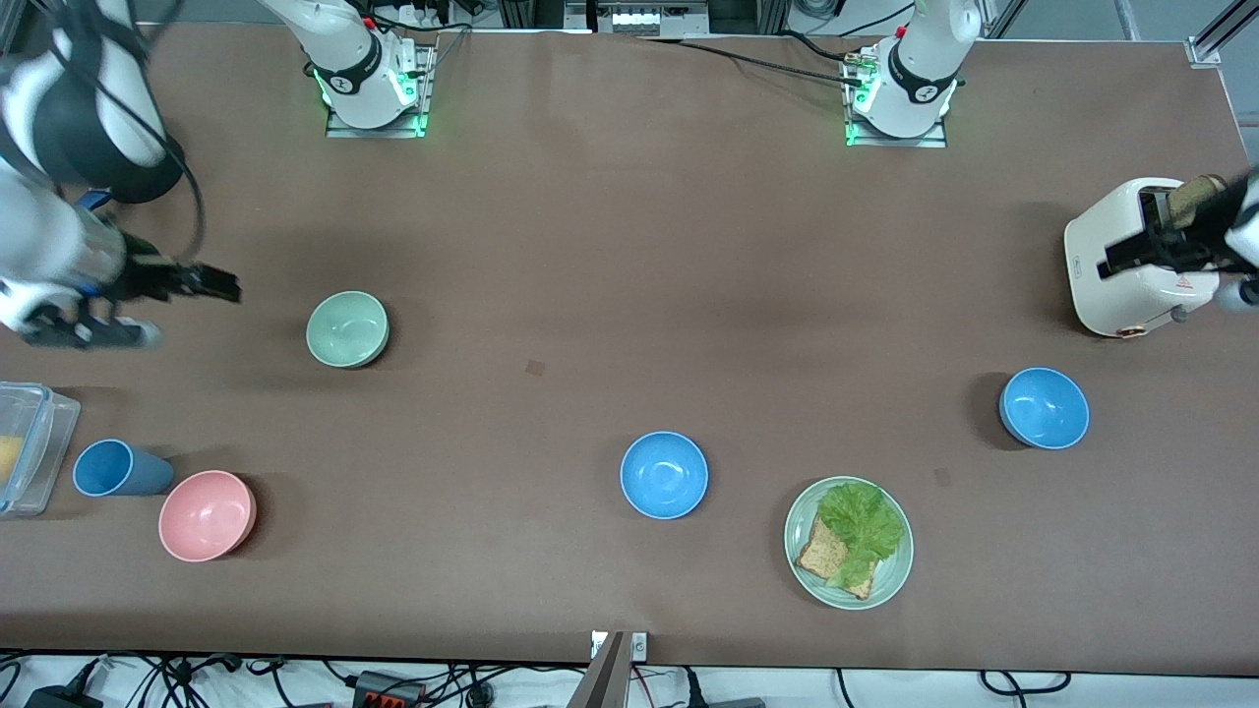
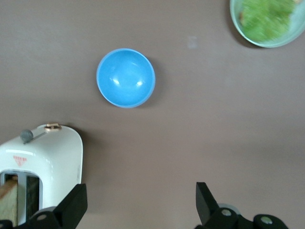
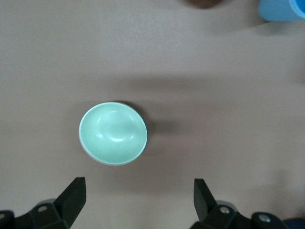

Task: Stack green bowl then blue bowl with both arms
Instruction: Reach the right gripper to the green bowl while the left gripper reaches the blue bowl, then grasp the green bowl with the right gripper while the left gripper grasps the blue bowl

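Mint-green, matte, the green bowl (image 1: 347, 329) sits upright and empty on the brown bench (image 1: 610, 246), toward the right arm's end, farther from the front camera than the pink bowl (image 1: 207, 515) and the blue cup (image 1: 118, 468), which lies on its side just beside the pink bowl. Blue bowl (image 1: 664, 475): upright, empty, near the middle of the bench and nearer to the front camera than the green bowl, well apart from it. Second blue bowl (image 1: 1045, 407): same look, toward the left arm's end, between the toaster (image 1: 1131, 261) and the green plate (image 1: 805, 570) that carries lettuce (image 1: 862, 526) and a slice of bread (image 1: 824, 553). Clear plastic container (image 1: 34, 447): at the bench edge on the right arm's end, beside the blue cup. Right gripper (image 3: 138, 200): up in the air over bare bench beside the green bowl, jaws spread wide and released, holding nothing; the green bowl shows between them in the right wrist view. Left gripper (image 2: 140, 202): up in the air over the toaster's edge, jaws likewise spread and empty, with the second blue bowl in the left wrist view. White toaster: a bread slice stands in its slot.
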`<control>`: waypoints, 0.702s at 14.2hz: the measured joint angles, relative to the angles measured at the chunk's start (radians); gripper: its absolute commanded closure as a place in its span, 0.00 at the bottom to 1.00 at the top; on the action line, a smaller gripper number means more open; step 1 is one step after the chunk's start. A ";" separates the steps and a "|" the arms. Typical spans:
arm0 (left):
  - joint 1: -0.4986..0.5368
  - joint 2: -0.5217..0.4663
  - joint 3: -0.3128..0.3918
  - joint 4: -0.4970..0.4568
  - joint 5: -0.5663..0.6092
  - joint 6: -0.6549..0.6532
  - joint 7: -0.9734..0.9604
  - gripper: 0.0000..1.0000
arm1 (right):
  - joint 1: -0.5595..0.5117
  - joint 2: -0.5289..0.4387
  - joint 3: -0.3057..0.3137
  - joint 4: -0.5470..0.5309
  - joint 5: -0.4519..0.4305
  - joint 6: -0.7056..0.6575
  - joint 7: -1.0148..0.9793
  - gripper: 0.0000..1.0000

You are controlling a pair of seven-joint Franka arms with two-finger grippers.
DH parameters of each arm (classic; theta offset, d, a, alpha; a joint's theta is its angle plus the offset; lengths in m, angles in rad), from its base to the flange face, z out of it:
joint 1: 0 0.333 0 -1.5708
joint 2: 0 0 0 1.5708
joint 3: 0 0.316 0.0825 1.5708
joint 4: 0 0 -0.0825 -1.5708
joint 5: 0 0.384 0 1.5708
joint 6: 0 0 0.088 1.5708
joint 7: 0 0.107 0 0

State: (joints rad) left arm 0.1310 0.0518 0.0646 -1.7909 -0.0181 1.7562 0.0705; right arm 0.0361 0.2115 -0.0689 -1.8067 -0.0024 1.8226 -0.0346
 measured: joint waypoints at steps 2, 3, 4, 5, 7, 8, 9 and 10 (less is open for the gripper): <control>0.034 0.071 0.001 -0.018 0.000 0.095 0.001 0.00 | 0.001 0.097 0.000 0.000 0.000 0.050 0.000 0.00; 0.045 0.113 0.001 -0.024 0.000 0.151 0.002 0.00 | 0.001 0.139 0.000 0.000 0.000 0.064 0.000 0.00; 0.051 0.158 0.001 -0.026 0.000 0.199 0.002 0.00 | 0.001 0.177 0.000 0.000 0.000 0.076 0.000 0.00; 0.055 0.203 0.001 -0.027 0.000 0.242 0.002 0.00 | 0.001 0.212 0.000 0.001 0.000 0.088 0.001 0.00; 0.075 0.284 0.001 -0.028 0.000 0.322 0.002 0.00 | 0.001 0.268 -0.001 0.001 0.003 0.113 0.002 0.00; 0.085 0.316 0.001 -0.028 0.000 0.362 0.002 0.00 | 0.001 0.289 -0.001 0.001 0.008 0.124 0.002 0.04; 0.092 0.343 0.001 -0.028 0.000 0.398 0.003 0.00 | 0.001 0.306 -0.001 0.002 0.012 0.129 0.002 0.09; 0.096 0.367 0.001 -0.027 0.000 0.435 0.004 0.00 | 0.001 0.319 -0.001 0.001 0.013 0.129 0.002 0.15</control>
State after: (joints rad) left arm 0.2266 0.4186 0.0654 -1.8175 -0.0181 2.1908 0.0745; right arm 0.0368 0.5306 -0.0701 -1.8054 0.0108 1.9513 -0.0322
